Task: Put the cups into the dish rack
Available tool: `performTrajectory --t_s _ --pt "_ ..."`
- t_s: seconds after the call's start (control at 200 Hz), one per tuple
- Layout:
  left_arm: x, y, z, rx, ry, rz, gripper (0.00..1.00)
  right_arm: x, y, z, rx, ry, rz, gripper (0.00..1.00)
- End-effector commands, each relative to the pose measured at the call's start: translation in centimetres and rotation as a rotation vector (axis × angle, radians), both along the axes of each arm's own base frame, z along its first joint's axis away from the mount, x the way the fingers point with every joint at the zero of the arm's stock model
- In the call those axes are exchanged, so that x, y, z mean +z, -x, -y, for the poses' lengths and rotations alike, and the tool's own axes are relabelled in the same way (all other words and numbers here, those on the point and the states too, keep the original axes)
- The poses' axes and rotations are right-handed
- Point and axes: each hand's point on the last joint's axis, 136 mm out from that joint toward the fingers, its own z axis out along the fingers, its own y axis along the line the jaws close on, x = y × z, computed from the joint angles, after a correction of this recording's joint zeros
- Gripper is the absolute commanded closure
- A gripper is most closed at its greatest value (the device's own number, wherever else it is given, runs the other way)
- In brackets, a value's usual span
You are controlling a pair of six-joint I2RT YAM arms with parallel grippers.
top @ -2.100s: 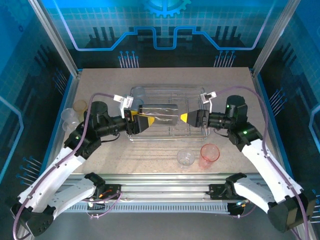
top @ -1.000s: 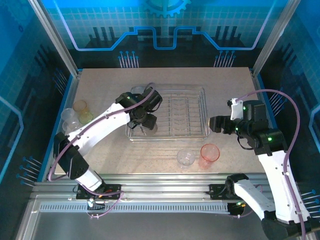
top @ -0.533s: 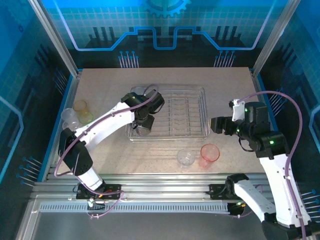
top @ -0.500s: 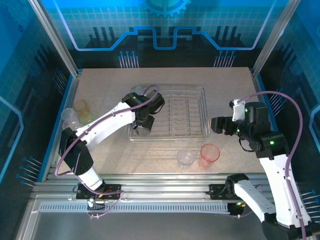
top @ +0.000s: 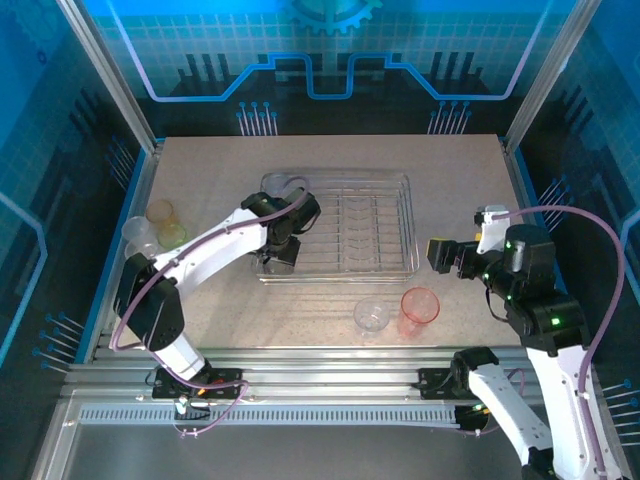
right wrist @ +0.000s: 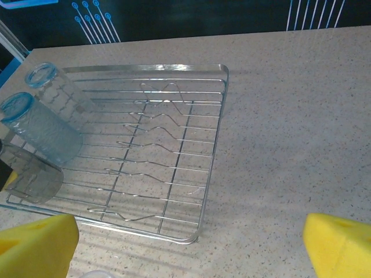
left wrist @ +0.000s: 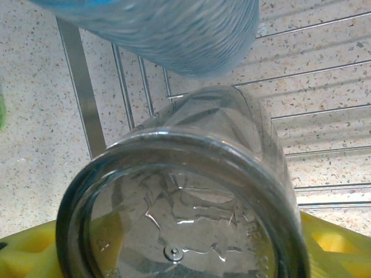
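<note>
The left pincer point(top: 283, 252) has swung from the middle of the dish rack point(top: 375, 232) to its left end, clamped on a smoky grey cup point(left wrist: 191, 191) beside a pale blue cup point(right wrist: 46, 130); the right pincer point(top: 438, 253) has backed off right of the rack, pads point(right wrist: 339, 246) spread wide; one more cup nearly loaded, I'd say; whether it rests on the wires is hidden under the left arm point(top: 215, 250).

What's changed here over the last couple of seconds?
The left gripper carried the grey cup from the middle of the dish rack to its near-left corner. The right gripper withdrew rightward and opened wide. The pink cup and clear cup stayed put.
</note>
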Motion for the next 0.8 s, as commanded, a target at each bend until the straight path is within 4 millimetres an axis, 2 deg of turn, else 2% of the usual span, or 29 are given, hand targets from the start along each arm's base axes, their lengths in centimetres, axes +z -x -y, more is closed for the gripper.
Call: performTrajectory --t_s 0.0,0.135,0.305,0.385,0.791 --pt "-0.3 0.6 -0.7 0.039 0.029 -0.008 0.94 1.3 -0.4 0.7 -0.041 -0.007 0.088 0.00" --pt "-0.4 0.8 -1.0 0.053 0.053 -0.012 0.80 1.7 -0.2 2.0 -0.122 -0.020 0.136 0.00" --pt "-0.3 0.9 -1.4 0.066 0.059 -0.009 0.53 2.8 0.9 3.0 -0.168 -0.030 0.248 0.00" --pt "-0.3 0.9 -1.4 0.065 0.071 -0.005 0.46 2.9 1.3 3.3 -0.183 -0.025 0.259 0.00" --pt "-0.6 0.9 0.4 0.030 0.156 -0.025 0.43 2.5 1.7 4.0 -0.220 -0.012 0.232 0.00"
